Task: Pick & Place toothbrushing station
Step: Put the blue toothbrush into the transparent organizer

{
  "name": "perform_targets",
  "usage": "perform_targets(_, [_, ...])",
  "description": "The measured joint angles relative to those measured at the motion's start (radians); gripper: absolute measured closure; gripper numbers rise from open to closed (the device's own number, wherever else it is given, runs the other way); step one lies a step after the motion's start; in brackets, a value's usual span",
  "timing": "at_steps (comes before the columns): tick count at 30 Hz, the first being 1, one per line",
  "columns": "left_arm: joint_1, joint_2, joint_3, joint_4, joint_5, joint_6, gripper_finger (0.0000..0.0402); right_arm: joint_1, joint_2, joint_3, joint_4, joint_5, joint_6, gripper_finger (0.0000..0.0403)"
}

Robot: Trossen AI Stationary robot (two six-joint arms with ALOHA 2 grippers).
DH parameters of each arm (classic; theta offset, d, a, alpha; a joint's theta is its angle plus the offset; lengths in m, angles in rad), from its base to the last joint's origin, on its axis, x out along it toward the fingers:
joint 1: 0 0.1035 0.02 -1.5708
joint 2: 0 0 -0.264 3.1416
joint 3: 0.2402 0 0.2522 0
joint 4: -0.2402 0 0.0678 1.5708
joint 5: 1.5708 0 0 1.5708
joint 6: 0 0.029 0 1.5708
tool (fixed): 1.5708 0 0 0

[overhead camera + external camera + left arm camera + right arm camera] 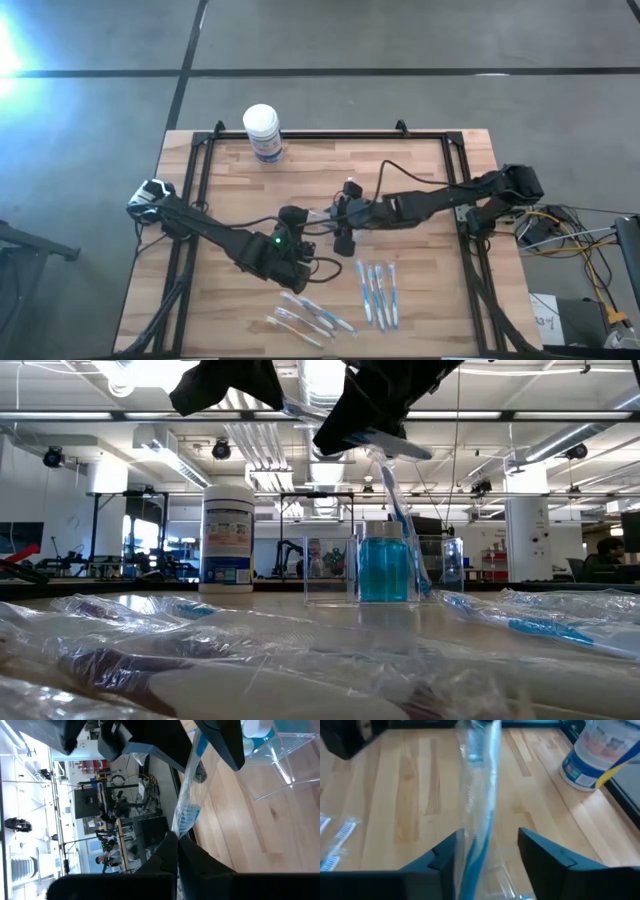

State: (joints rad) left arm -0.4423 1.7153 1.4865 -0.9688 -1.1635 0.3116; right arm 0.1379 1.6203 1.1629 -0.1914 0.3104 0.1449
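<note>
High view shows both arms meeting over the middle of the wooden table (420,160). The left gripper (297,224) and right gripper (343,216) sit close together there. The clear holder (345,570) stands upright on the table in the low view, with a capped bottle of blue liquid at it, below the grippers. A wrapped toothbrush (479,805) hangs between the right gripper's fingers, which stand apart around it; whether they press it I cannot tell. The left gripper's fingers (172,857) are nearly together at the wrapper's end. More wrapped toothbrushes (377,292) lie near the table's front edge. A white tub (262,131) stands at the back.
</note>
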Motion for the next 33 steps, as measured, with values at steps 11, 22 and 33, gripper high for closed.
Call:
perform_targets(11, [-0.005,0.000,0.001,0.017,0.001,-0.011,0.0391,-0.003,-0.024,-0.003,-0.010,-0.112,-0.071,0.0383])
perform_targets(22, [-0.096,-0.004,0.063,0.012,-0.071,-0.055,0.0330,0.002,-0.073,-0.099,0.163,-0.149,-0.160,0.0389])
perform_targets(33, [-0.148,-0.150,-0.056,0.074,-0.013,-0.469,0.0308,0.000,-0.218,-0.300,0.467,-0.207,-0.202,0.0390])
